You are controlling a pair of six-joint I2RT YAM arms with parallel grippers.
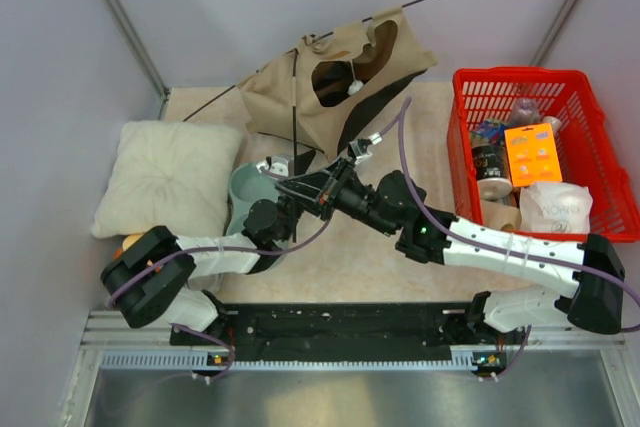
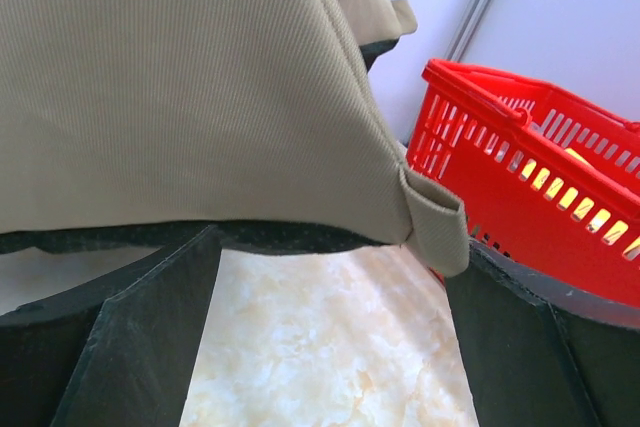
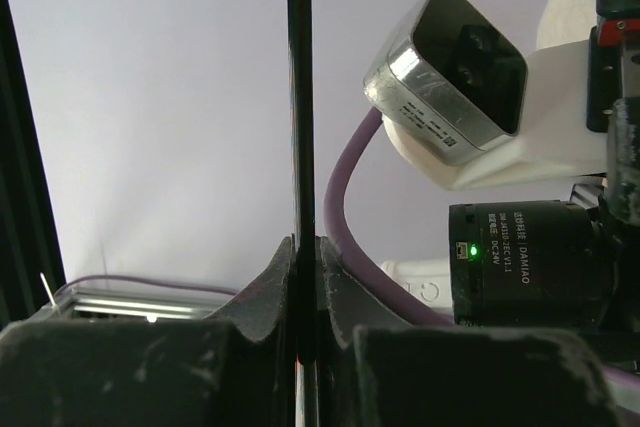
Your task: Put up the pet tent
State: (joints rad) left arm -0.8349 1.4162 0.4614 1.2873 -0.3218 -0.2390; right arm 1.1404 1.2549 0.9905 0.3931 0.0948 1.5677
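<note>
Tan fabric up at twelve o'clock on the tabletop (image 2: 330, 347): pet tent (image 1: 335, 77), only half raised, slumped to one side, dark doorway showing. Right fingers (image 3: 200, 367) pressed together on a thin black pole (image 3: 300, 97), nipping it dead centre, with the pole bolt upright in the wrist view. Probably gripped that way to keep it steady while its end gets seated. Left fingers (image 2: 130, 347) spread wide apart, holding nothing, held well above the table at the tent's hem and looking up at it. At two o'clock from them, right on the hem corner, a beige webbing loop (image 2: 435, 222), likely the pocket for a pole end. Hence the raised pose, by the look of it: lined up to catch that corner. Step in hand, at a guess: marrying pole to loop. Well short of a standing tent. Red basket (image 2: 520, 167) off at three o'clock, cream pillow (image 1: 165, 177) at nine, both clear of the work. Risks worth watching: pole slipping through the pinch, loop twisting away.
</note>
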